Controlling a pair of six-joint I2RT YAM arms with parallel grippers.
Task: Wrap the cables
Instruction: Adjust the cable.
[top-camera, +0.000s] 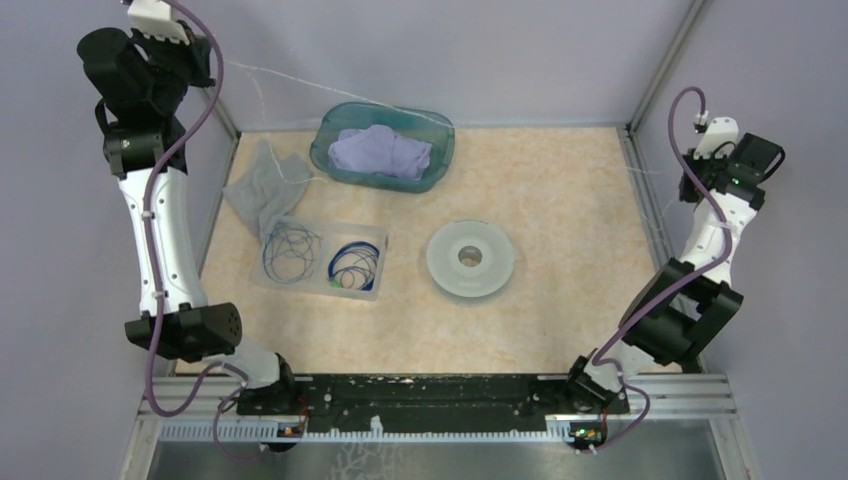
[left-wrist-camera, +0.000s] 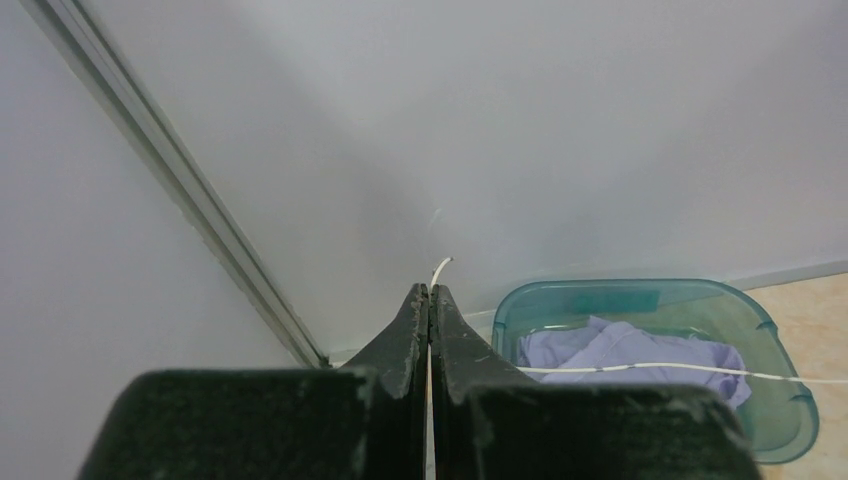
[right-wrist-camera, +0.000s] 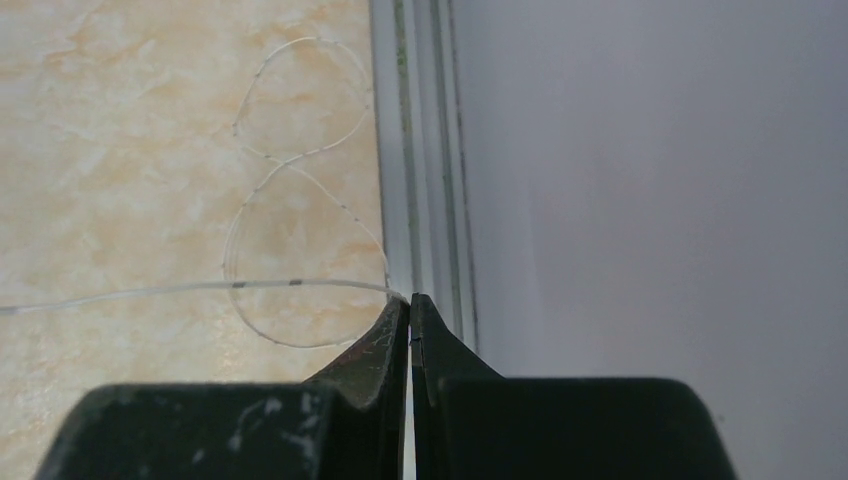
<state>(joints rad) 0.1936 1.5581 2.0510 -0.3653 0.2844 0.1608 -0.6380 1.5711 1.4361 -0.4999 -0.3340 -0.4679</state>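
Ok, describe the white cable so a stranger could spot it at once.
Find the green tub at the back of the table. A hair-thin whitish cable crosses above it, pinched by the left gripper in the back left corner and the right gripper by the right wall. Unlike the blue cables coiled in the clear tray, it is pale and stretched out.

A teal tub sits at the back of the table with a crumpled lavender cloth inside it. A grey cloth lies just to its left. Nearer, a clear tray lies left of a round whitish disc with a centre hole.
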